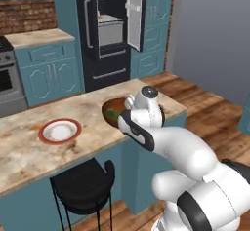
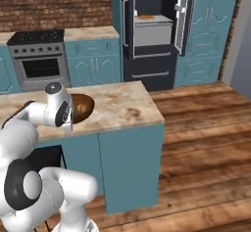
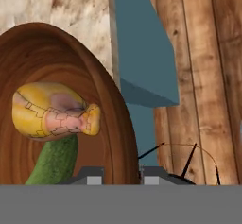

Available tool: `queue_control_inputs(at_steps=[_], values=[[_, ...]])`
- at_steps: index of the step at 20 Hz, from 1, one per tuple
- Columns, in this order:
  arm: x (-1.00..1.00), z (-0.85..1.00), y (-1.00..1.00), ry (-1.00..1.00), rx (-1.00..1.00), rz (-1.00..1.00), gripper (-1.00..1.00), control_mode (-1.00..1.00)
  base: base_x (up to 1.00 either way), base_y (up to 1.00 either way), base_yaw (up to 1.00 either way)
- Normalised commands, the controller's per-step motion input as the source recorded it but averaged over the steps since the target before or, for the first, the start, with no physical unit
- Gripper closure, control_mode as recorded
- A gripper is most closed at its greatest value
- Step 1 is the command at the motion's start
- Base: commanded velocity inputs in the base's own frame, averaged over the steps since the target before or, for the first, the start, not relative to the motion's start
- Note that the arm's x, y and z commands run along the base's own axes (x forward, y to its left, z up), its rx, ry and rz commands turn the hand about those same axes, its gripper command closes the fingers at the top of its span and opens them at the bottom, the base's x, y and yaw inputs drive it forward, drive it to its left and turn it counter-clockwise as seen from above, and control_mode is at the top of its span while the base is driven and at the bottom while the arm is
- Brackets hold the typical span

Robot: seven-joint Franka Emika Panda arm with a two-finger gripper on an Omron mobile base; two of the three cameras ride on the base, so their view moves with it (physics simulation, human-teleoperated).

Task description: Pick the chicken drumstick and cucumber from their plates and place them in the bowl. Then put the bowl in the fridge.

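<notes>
The dark brown bowl is held above the counter near its right end, also seen as the bowl and the bowl from the base. Inside it lies the golden chicken drumstick, resting on the green cucumber; a bit of the cucumber shows past the hand. My gripper straddles the bowl's near rim, one fingertip inside and one outside, closed on it. An empty red-rimmed plate lies to the left of the bowl. The black fridge stands behind with its door open.
The island counter ends just right of the bowl, with wooden floor beyond. A black stool stands at the near side. A steel oven and teal cabinets line the back wall. A pizza sits on a fridge shelf.
</notes>
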Motion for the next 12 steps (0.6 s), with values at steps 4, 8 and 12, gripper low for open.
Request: queue_control_inputs(at_steps=[4, 8, 12], values=[[0.0, 0.0, 0.0, 0.0, 0.0, 0.0, 1.0, 1.0, 0.72, -0.55, 0.0], [0.0, 0.0, 0.0, 0.0, 0.0, 0.0, 1.0, 1.0, 0.73, -0.55, 0.0], [0.0, 0.0, 0.0, 0.0, 0.0, 0.0, 1.0, 1.0, 0.66, -0.58, 0.0]])
